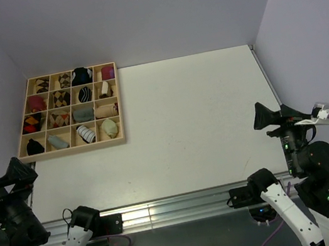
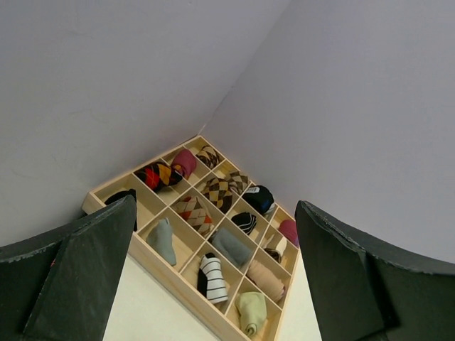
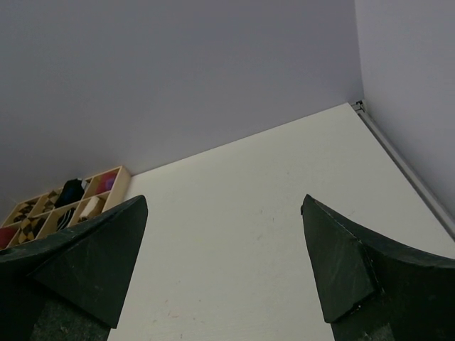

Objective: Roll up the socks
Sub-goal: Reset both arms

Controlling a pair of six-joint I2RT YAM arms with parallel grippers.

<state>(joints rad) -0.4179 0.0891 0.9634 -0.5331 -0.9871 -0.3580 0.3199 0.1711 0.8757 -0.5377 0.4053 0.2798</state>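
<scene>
1. Where the left arm stands beside the near left corner of the surface (image 1: 195,117), the left tool (image 1: 21,170) is seen with its fingers spread wide. Nothing is held between them and nothing is touched.
2. The right tool (image 1: 264,115) is held wide open too, over the near right edge of the surface. Nothing is gripped or touched by it.
3. The striped sock (image 1: 85,134), white with thin black bands, is found in the wooden tray (image 1: 73,150). It lies in the row nearest the arms, in the third compartment from the left in the overhead view.
4. The yellow-green sock (image 1: 109,128) is lodged in the compartment just to its right, at the tray's near right corner. The two are parted by a thin wooden divider.
5. The remaining compartments are seen to hold other bundled socks, argyle, red, black and beige among them.
6. The tray is set at the far left corner of the pale surface, close by the left wall. Both tools are well apart from it.
7. The surface is enclosed by plain lilac walls (image 1: 132,14) at the back and on both sides. A metal rail (image 1: 179,206) is fixed along its near edge.
</scene>
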